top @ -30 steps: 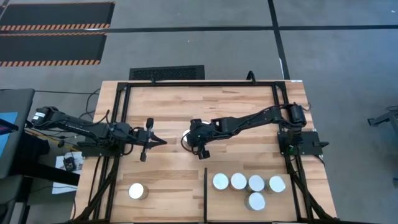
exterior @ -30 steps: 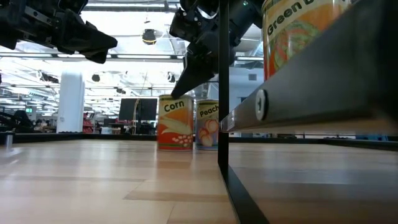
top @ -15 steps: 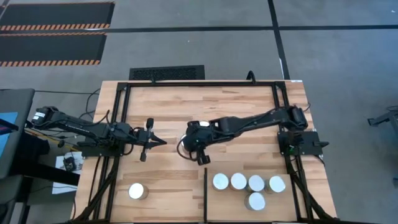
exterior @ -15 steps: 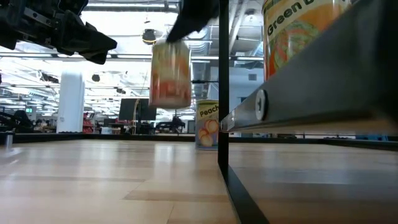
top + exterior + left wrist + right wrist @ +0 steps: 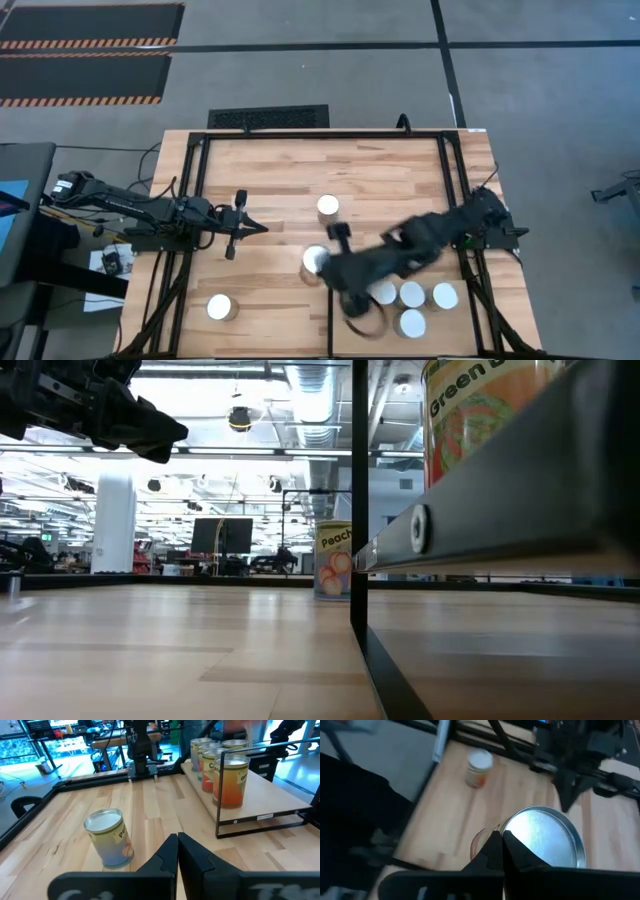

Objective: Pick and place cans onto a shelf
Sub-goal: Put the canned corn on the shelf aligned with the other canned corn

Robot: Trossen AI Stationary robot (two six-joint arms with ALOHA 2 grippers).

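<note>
- Left gripper (image 5: pixel 240 228): hangs over the bench's (image 5: pixel 270 175) left part, clear of every can. Fingers (image 5: pixel 165 862) pressed together, holding nothing.
- Lone can (image 5: pixel 219 307) stands upright near the front-left corner, well apart from the rest.
- Another can (image 5: pixel 328 206) stands upright mid-bench, on the open wood. The low view shows it w/ a "Peach" label.
- Third can (image 5: pixel 315 260) hangs in the air from the right gripper, just left of the black divider bar (image 5: pixel 330 310), so outside the shelf (image 5: pixel 455 325).
- Right gripper (image 5: pixel 502 845): arm reaches in diagonally from the right post, blurred in the high view. Tips sit right by that third can. In the wrist view the fingers meet w/ no gap, and the can's shiny top lies just past them. They pinch its rim and carry it.
- Shelf, right of the divider: four cans (image 5: pixel 412 294) show upright, three in a row and one in front. The arm covers the shelf's left end.
</note>
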